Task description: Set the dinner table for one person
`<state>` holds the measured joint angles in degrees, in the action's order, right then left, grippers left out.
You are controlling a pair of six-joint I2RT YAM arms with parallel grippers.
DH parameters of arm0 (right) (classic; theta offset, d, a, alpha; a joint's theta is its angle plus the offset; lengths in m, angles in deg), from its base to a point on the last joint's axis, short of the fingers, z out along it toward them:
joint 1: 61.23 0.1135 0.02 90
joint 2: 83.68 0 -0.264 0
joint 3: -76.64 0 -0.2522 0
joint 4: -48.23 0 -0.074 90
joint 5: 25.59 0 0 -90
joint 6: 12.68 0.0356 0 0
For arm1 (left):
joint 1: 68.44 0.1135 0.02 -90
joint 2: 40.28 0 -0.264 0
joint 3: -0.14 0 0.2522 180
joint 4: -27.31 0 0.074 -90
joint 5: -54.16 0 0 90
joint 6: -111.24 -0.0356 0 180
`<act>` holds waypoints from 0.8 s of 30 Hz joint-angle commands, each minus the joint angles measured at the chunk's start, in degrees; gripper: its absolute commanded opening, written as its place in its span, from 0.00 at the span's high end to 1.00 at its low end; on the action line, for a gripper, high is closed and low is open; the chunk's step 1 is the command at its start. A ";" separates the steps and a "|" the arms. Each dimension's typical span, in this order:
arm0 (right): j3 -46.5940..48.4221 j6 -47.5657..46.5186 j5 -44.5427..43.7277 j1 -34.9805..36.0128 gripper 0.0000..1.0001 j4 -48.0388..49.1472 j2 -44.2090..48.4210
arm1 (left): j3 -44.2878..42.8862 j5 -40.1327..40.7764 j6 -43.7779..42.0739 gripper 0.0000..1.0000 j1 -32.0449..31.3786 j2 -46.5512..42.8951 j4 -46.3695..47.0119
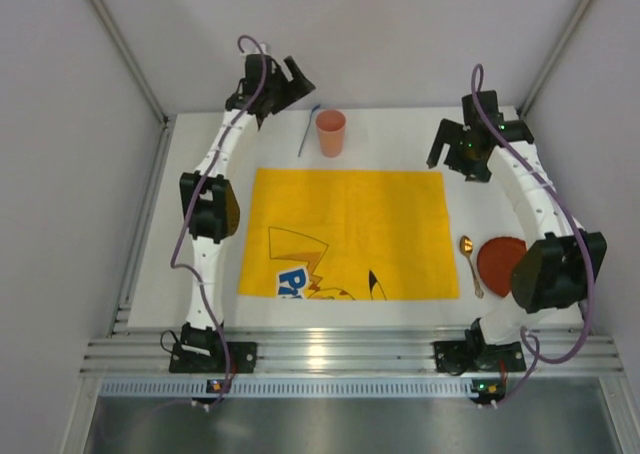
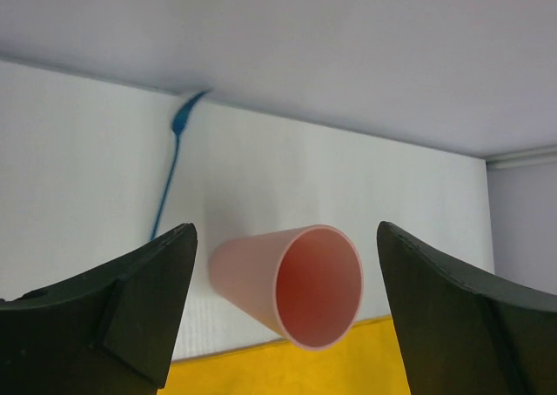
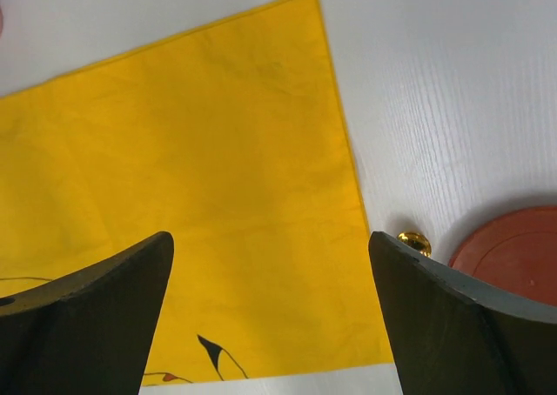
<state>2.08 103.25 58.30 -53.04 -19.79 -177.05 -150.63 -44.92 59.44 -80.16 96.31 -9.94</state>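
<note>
The left tool (image 1: 288, 82) stands spread wide and holds nothing. It hangs beyond the far left corner of the yellow cloth (image 1: 350, 234), above the table (image 1: 400, 134). In the left wrist view its two dark fingers (image 2: 130, 299) frame a pink cup (image 2: 291, 286) without touching it. The cup (image 1: 331, 132) stands upright just past the cloth's far edge. A thin blue utensil (image 1: 308, 131) lies just to the left of the cup, apart from the cloth; what kind of utensil it is cannot be told.

The right tool (image 1: 455, 159) is also spread wide and empty. It hovers at the cloth's far right corner. In the right wrist view its fingers (image 3: 96, 308) look down on the cloth (image 3: 191, 177) and the bare table (image 3: 435, 90) beside it, touching neither.

Right of the cloth lies a gold spoon (image 1: 468, 259), and just beyond it a red plate (image 1: 498, 259), partly hidden by the right arm's elbow.

The left arm rises from its base past the cloth's near left corner, runs along the cloth's left side and bends inward at the wrist. The right arm climbs from past the near right corner, elbow out, forearm reaching to the far corner.

The white table lies under the cloth and shows on all its sides, with the aluminium rail past the cloth's near edge.
</note>
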 commanded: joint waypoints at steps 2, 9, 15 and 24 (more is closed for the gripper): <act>-6.94 -0.18 2.68 1.04 0.06 -0.41 3.61 | -2.03 -5.86 2.68 0.11 -3.82 5.96 4.76; -11.78 -0.97 -0.65 1.04 0.06 -1.64 7.40 | -2.74 -1.47 -2.07 0.23 -6.38 7.72 -0.14; -12.40 -1.24 -0.57 1.04 0.07 -1.55 7.76 | -0.89 1.79 -4.71 0.91 -6.47 6.05 -2.35; 6.18 -5.54 20.08 6.22 0.00 8.47 3.90 | -2.82 0.38 -12.70 1.00 -11.29 -0.35 -6.74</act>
<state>-2.38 99.86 69.47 -50.46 -19.20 -172.19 -151.07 -43.30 51.07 -88.21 104.95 -15.75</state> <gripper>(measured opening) 0.987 0.168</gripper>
